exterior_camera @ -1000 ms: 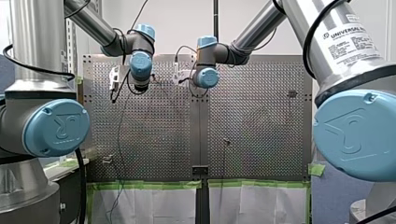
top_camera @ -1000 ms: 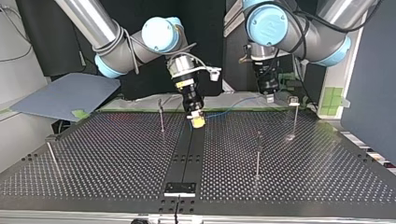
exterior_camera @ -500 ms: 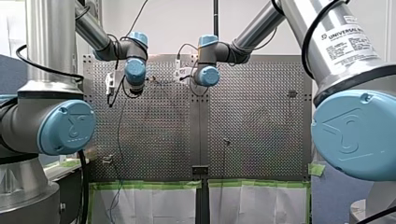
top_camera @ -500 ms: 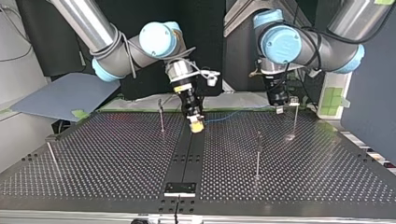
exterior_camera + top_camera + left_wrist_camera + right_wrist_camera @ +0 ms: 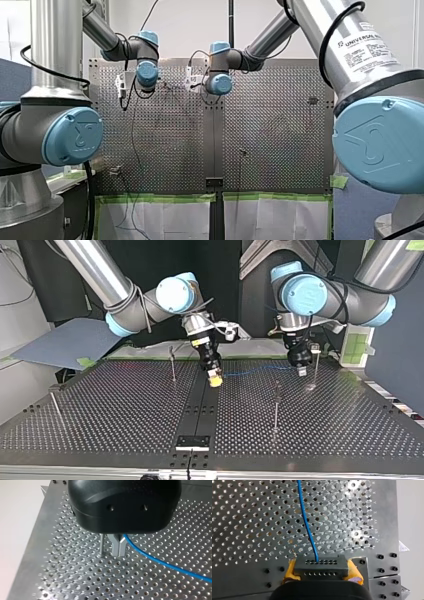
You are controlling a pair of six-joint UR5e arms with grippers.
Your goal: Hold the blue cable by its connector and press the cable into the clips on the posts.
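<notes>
Since a second ago both arms have dropped and drawn toward the top view's near side, my left the farther; the cable [image 5: 255, 371], then back along the far edge, now runs low over the table [image 5: 125, 410]. From the top view's left: a corner post [image 5: 55, 406] stands close to the table's side edge; a rear post [image 5: 172, 365] stands near the far edge, with bare plate between the two. Beside the rear post, over the centre seam, my right gripper [image 5: 215, 381] points down; its yellow pads [image 5: 290, 571] clamp the dark connector [image 5: 320, 566]. The cable leaves the connector's front face and stretches nearly level to my left gripper [image 5: 301, 371]; a mid post [image 5: 276, 407] stands nearer the camera than that span, apart from it. My left gripper's metal fingers [image 5: 118, 547] are pressed together with the cable coming out at their side, so they grip it. An end post [image 5: 315, 365] rises just beside those fingers; whether it touches them I cannot tell. Past it little plate is left before the table's side edge; broad bare plate spreads on the near side, broken only by the mid post.
</notes>
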